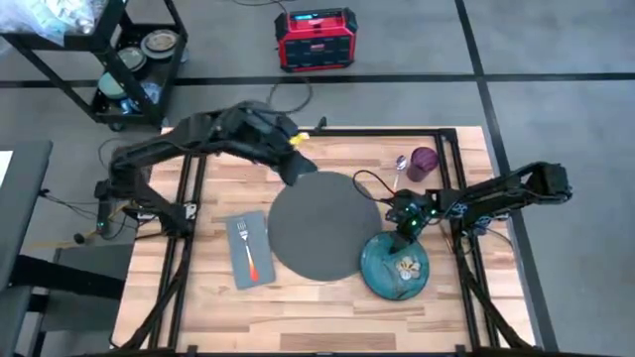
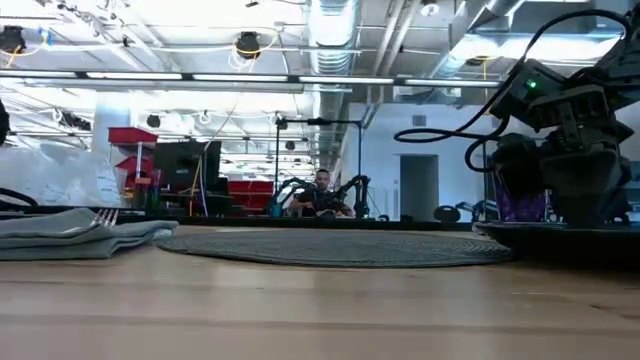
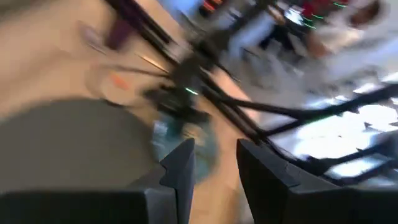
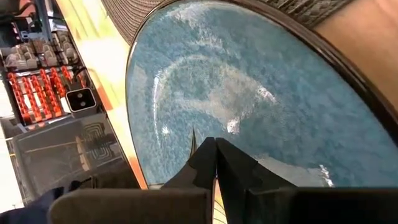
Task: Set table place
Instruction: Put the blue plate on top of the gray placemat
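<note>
The round dark grey mat [image 1: 319, 226] lies mid-table. The blue-green plate [image 1: 395, 266] sits at its near right, one edge over the mat's rim. My right gripper [image 1: 407, 226] is shut, pointing down over the plate's far rim. My left gripper [image 1: 294, 171] hangs open above the mat's far left edge, with nothing between its fingers [image 3: 180, 168]. The grey napkin [image 1: 250, 250] lies left of the mat with the orange-handled fork [image 1: 248, 248] on it. The spoon [image 1: 399, 167] and purple cup [image 1: 424, 162] stand at the far right. My right gripper has its shut fingertips [image 4: 211, 152] just above the plate's glazed inner face [image 4: 205, 93], close to the far rim and coming from above. I cannot tell whether they touch it. The plate lies flat on the table and the mat's edge.
A black wheeled cart [image 1: 119, 59] stands off the table's far left corner, and a red box [image 1: 316, 40] sits on the floor beyond the far edge. In the low view a person [image 2: 322, 190] sits in the room behind. Bare wood [image 1: 298, 312] runs along the near edge.
</note>
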